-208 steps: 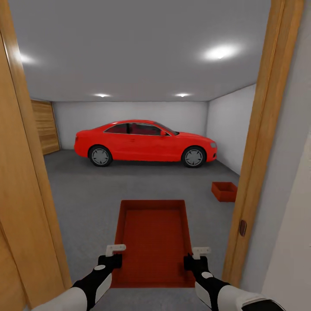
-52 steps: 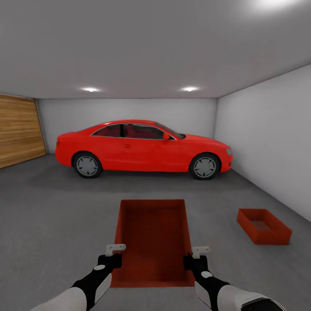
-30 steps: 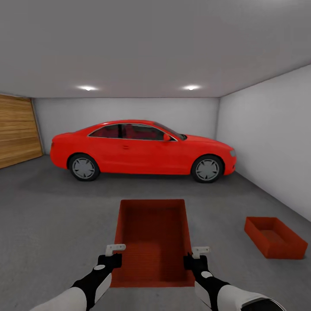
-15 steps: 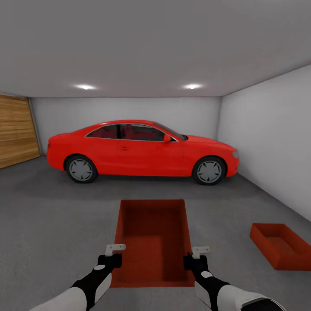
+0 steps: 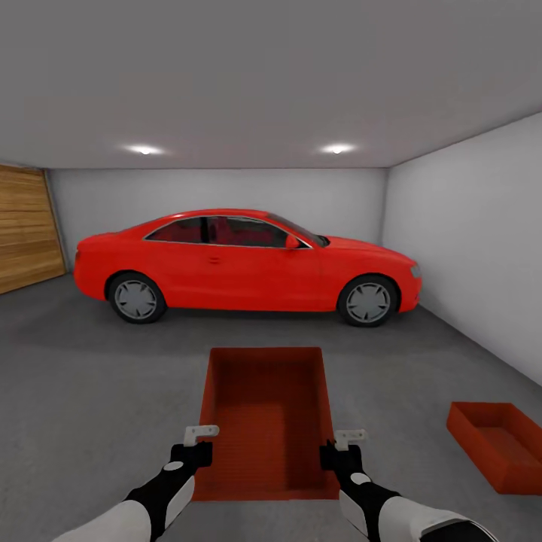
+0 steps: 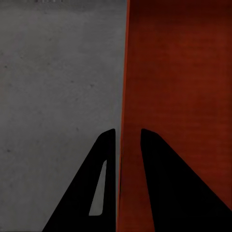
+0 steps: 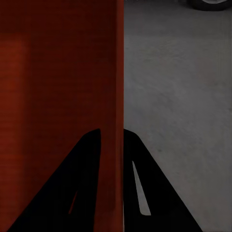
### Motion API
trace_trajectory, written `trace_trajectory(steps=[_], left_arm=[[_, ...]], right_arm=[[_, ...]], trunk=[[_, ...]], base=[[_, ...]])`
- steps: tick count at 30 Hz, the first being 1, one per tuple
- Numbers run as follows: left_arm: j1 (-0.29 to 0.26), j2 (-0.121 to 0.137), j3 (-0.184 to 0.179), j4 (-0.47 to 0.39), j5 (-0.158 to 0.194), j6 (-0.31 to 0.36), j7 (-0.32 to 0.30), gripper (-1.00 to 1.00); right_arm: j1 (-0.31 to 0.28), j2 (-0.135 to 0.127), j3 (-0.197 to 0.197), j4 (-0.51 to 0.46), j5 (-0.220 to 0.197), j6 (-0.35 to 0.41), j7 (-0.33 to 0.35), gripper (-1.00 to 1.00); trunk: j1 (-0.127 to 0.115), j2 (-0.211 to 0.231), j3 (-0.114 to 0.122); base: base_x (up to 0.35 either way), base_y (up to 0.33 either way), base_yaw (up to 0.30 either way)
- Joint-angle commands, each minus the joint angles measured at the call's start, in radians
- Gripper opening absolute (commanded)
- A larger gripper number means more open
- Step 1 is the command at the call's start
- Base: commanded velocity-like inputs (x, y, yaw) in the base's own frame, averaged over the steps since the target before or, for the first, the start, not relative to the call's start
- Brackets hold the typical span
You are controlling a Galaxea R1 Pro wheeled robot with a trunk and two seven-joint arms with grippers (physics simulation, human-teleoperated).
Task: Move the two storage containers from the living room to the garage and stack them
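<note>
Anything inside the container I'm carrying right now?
Nothing shows inside the carried container: bare red bottom and walls. Its near end, behind the near rim, is hidden. Left gripper and right gripper clamp its side walls.

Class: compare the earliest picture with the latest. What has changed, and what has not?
The robot has driven through the doorway into the garage; the frame has gone, and the car and floor bin look nearer. Both grippers, left and right, still clamp the carried bin.

Both forearms are white shells ending in black wrists with small white oval patches. The left claw [image 5: 197, 440] and right claw [image 5: 342, 443] sit below white bracket-like parts. From the wrist cameras, the fingers [image 6: 104, 183] look flat, black and tapering.
</note>
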Motion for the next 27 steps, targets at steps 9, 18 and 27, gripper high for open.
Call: trace_trajectory(steps=[9,18,27], left_arm=[[-0.002,0.045,0.019,-0.002,-0.005,-0.017,0.013,-1.00],[-0.002,0.045,0.019,-0.002,-0.006,-0.017,0.013,-1.00],[-0.002,0.045,0.019,-0.002,-0.005,-0.018,0.013,-1.00]], right_arm=[[-0.001,-0.002,-0.032,0.006,-0.080,-0.009,-0.004,-1.00],[-0.001,-0.002,-0.032,0.006,-0.082,-0.009,-0.004,-1.00],[-0.001,-0.002,-0.032,0.006,-0.082,-0.009,-0.003,-1.00]], trunk=[[0.001,-0.001,-0.001],[0.001,-0.001,-0.001],[0.001,-0.001,-0.001]], base=[[0.321,0.000,-0.197],[0.321,0.000,-0.279],[0.321,0.000,-0.282]])
